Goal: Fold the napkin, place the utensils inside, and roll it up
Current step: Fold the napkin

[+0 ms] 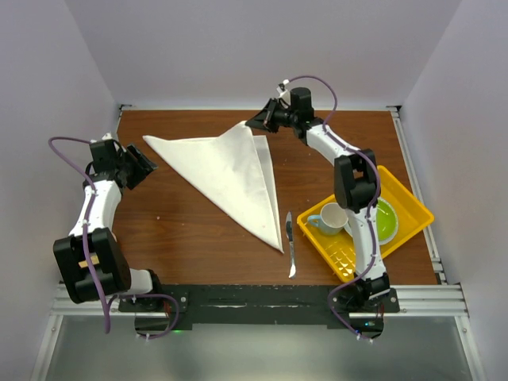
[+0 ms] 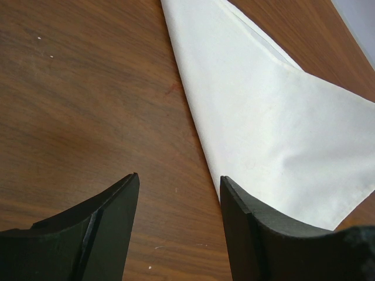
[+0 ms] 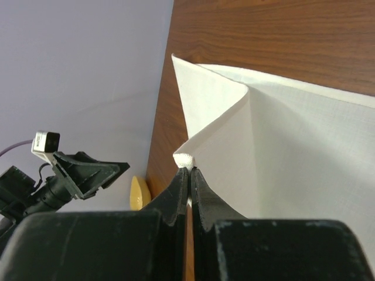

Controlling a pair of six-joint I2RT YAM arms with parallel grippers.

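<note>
Large white soft cloth napkin (image 1: 226, 171), folded to a triangle: far corner pinched in right gripper (image 3: 189, 170); left corner lies just ahead of spread, empty left gripper (image 2: 179, 178).

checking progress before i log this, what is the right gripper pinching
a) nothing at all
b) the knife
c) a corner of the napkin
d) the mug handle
c: in the right wrist view the right gripper is shut on a raised corner of the napkin, while the knife lies free on the table.
</note>
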